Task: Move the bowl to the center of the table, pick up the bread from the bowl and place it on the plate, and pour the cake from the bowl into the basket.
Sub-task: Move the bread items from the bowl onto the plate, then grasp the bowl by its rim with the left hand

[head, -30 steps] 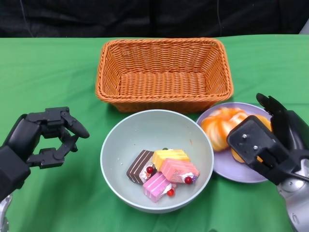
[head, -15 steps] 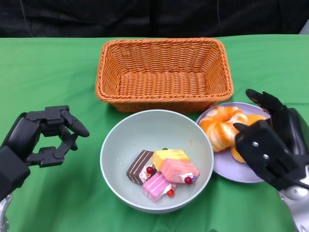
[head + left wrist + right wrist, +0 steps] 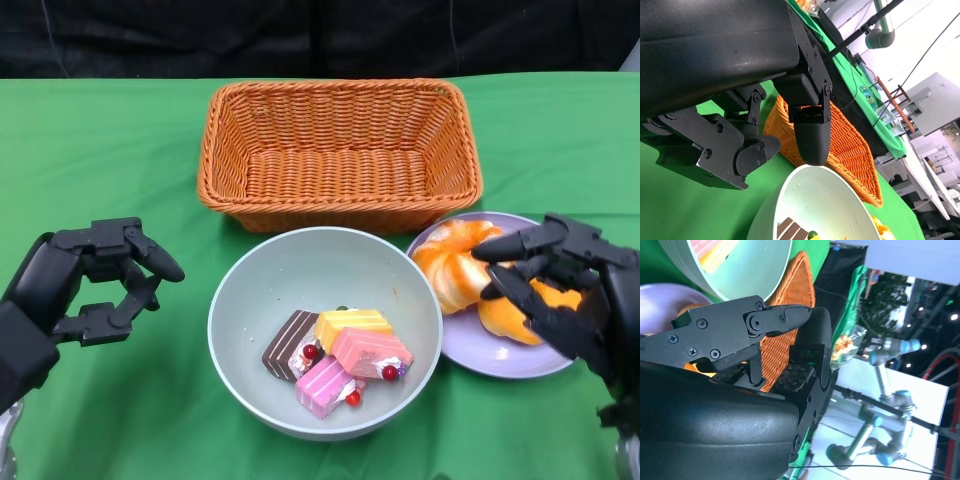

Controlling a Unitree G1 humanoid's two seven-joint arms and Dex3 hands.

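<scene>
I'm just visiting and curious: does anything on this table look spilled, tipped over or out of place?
Nothing stands out. The bowl sits upright with the cake pieces inside, the bread lies on the plate, and the basket stands level and empty. Nothing has spilled onto the green cloth.

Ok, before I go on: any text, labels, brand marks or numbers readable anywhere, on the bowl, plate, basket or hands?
None can be read in any view.
The bowl, plate and basket are plain, with no print.
The left hand and right hand show only screws, no markings.
The room behind, seen in both wrist views, is too blurred to show any sign.
</scene>
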